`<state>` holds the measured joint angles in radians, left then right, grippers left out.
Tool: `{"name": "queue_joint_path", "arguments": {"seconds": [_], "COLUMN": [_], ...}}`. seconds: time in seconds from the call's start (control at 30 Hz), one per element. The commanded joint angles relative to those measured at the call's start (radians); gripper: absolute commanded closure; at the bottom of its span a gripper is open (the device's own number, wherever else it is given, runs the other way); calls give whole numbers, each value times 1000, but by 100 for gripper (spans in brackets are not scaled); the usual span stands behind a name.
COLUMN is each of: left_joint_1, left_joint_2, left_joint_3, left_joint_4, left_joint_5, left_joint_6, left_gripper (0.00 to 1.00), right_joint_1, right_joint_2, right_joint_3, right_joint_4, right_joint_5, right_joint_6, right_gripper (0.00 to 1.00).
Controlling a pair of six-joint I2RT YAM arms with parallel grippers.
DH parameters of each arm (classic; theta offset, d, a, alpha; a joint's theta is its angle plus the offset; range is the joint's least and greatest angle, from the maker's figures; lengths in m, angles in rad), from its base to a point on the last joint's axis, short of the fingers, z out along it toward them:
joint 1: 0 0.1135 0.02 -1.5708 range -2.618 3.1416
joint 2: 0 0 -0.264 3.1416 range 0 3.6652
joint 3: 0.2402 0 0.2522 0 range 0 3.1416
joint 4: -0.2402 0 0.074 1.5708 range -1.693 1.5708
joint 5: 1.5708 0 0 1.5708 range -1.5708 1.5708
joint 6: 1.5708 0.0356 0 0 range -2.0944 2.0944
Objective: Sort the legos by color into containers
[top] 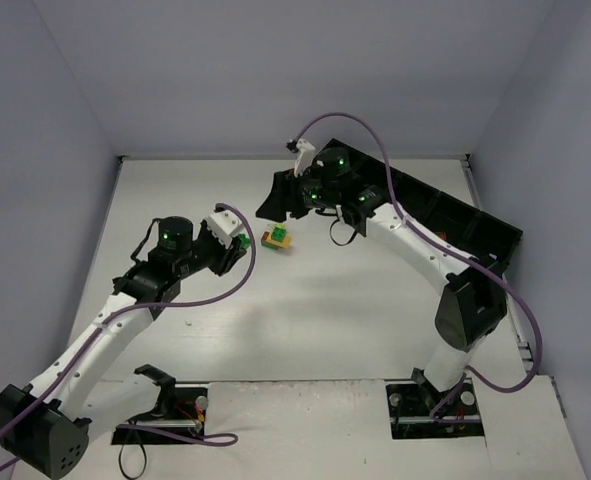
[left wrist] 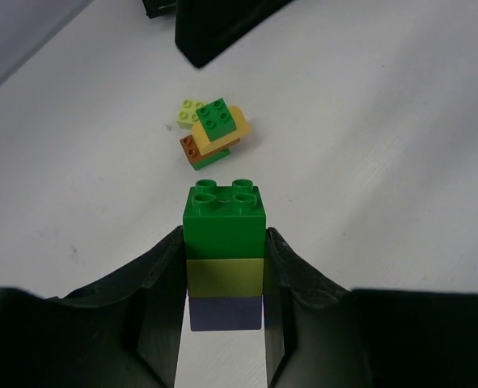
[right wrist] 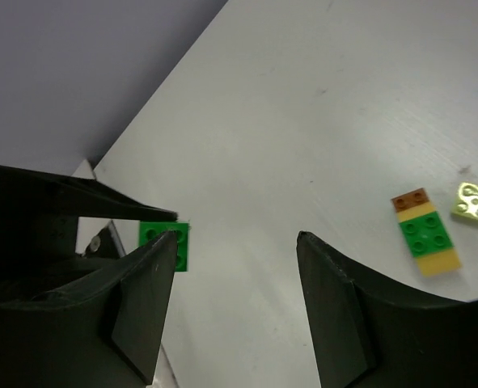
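A matte white tabletop (top: 305, 320) carries both arms, whose bases sit in two cut-outs at its near edge, with lilac cables (top: 225, 290) looping over it. The left gripper (left wrist: 223, 234) has its fingers pressed onto a three-brick studded plastic stack (left wrist: 224, 267), dark green outermost, olive-yellow in the middle and lilac deepest between the fingers; it is held clear of the table. Just beyond it a small heap of loose legos (top: 276, 239) lies on the table: a dark green square brick (left wrist: 216, 115) on a flat yellow one (left wrist: 237, 129), an orange-brown brick (left wrist: 192, 149) below, and a lime square brick (left wrist: 188, 111) close to the heap. Past that, the right gripper (right wrist: 235, 238) hangs with fingers spread and nothing between them; the green brick (right wrist: 164, 244) seen beside one finger is the top of the left gripper's stack. A row of open black plastic containers (top: 445, 215) lines the far right side, contents hidden. Plain grey-lilac walls (top: 275, 70) close the space.
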<state>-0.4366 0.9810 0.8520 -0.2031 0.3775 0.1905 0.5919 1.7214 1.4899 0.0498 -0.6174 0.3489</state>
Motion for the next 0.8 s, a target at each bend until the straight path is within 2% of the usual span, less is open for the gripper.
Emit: {"name": "queue_joint_path", "arguments": {"seconds": [0.0, 0.77], "left_joint_1": [-25, -33], "left_joint_2": [4, 71], "left_joint_3": [22, 47], "left_joint_4": [122, 237], "left_joint_5": [20, 0], "left_joint_6": [72, 98], "left_gripper": [98, 98], "right_joint_1": [23, 71], "right_joint_2": [-39, 13], "right_joint_3": [7, 0], "right_joint_4": [47, 42], "right_joint_5": [-84, -183], "right_joint_6": [44, 30], "right_gripper": [42, 38]}}
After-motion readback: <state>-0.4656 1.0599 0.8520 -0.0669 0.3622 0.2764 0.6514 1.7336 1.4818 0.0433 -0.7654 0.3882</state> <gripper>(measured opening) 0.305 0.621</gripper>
